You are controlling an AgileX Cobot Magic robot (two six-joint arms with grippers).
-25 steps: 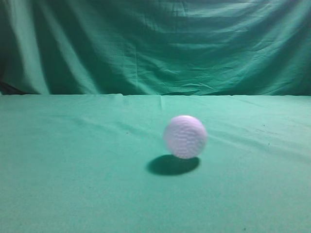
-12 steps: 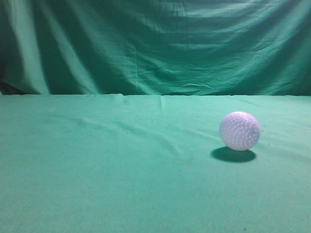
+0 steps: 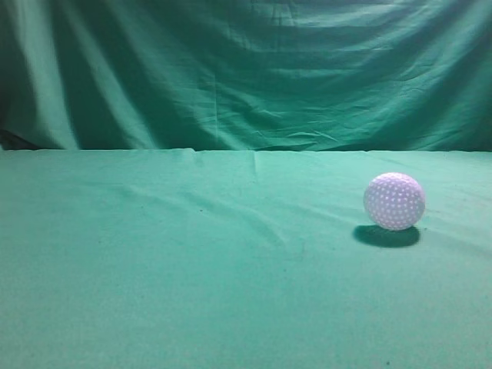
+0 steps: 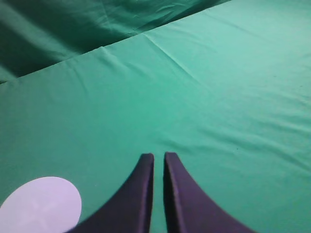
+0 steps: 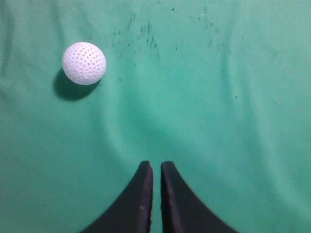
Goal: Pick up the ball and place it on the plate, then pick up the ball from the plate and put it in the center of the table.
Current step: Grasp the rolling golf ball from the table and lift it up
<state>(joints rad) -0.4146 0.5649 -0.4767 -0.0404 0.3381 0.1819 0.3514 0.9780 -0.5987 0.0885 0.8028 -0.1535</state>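
Note:
The white dimpled ball [image 3: 393, 201] lies on the green-clothed table [image 3: 154, 292], at the right in the exterior view. In the right wrist view the ball [image 5: 84, 63] sits at the upper left, well away from my right gripper [image 5: 156, 165], which is shut and empty. My left gripper [image 4: 159, 156] is shut and empty above bare cloth. A flat white round plate [image 4: 41, 206] shows at the bottom left of the left wrist view, to the left of the left fingers. Neither gripper shows in the exterior view.
A draped green cloth backdrop [image 3: 246, 73] hangs behind the table. Small dark specks [image 5: 141, 31] mark the cloth in the right wrist view. The table cloth [image 4: 233, 87] has light wrinkles.
The ball has rolled to the right across the table and a little farther back, slowing down. Its blur is gone now.

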